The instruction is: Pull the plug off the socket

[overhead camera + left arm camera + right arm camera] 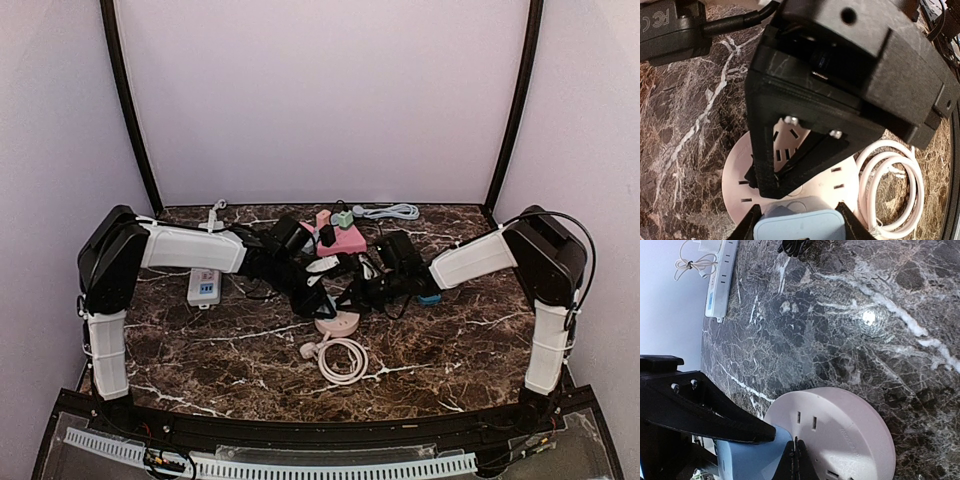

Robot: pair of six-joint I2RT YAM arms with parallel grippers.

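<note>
A round pale pink socket (337,323) lies mid-table, its white cord (342,358) coiled in front. In the left wrist view a light blue plug (800,227) stands on the socket's face (840,175). My left gripper (800,225) is shut on the plug, one black finger on each side. My right gripper (796,460) is shut and empty, its tips pressed on the socket's top (850,425) next to the plug (755,455). It also shows in the left wrist view (767,187). From above, both grippers meet over the socket and hide the plug.
A white power strip (204,287) lies to the left. A pink block (342,240) with small adapters and a white cable (392,211) are at the back. A small blue item (430,298) lies under the right arm.
</note>
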